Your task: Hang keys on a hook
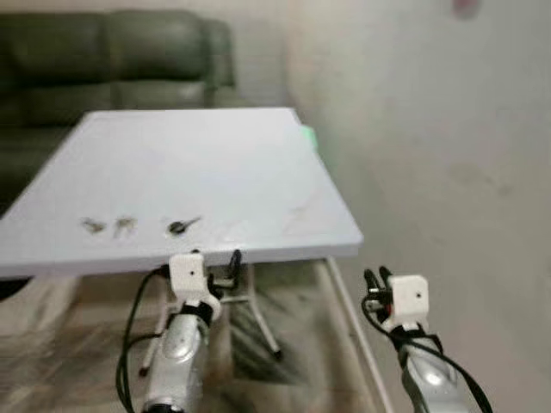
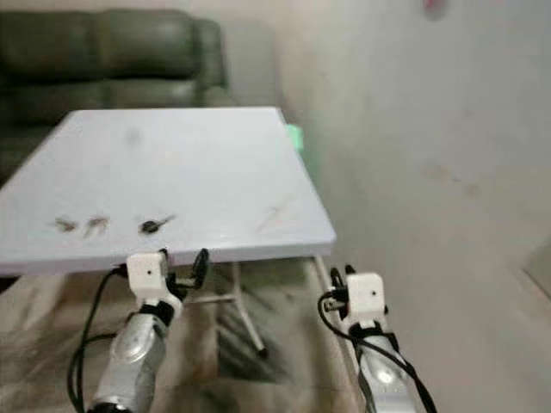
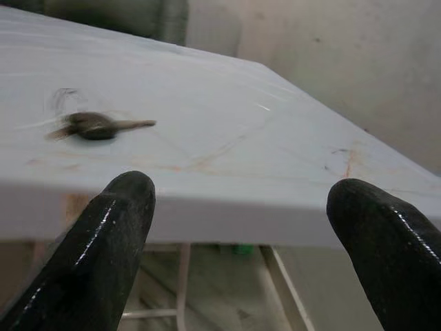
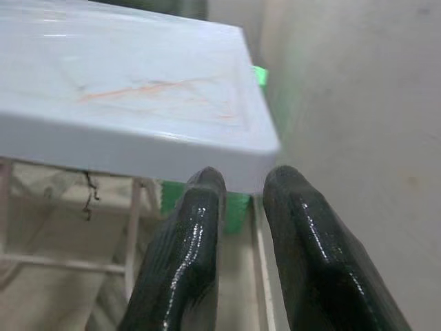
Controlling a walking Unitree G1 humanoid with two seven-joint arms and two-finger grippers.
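Three small keys lie near the front edge of the white table (image 1: 215,163): a dark-headed key (image 1: 182,225) and two paler ones (image 1: 125,225) (image 1: 93,225) to its left. In the left wrist view the dark-headed key (image 3: 100,125) lies flat, just past the table edge. My left gripper (image 1: 215,258) is just in front of that front edge, near this key, open and holding nothing (image 3: 241,200). My right gripper (image 1: 377,277) is low by the table's front right corner, its fingers (image 4: 200,227) close together and holding nothing. A blurred pinkish spot (image 1: 465,7) shows high on the wall.
A dark green sofa (image 1: 103,60) stands behind the table. A pale wall (image 1: 448,155) runs along the right. Something green (image 1: 308,136) sits at the table's far right edge. White table legs (image 1: 258,318) stand beneath over a patterned floor.
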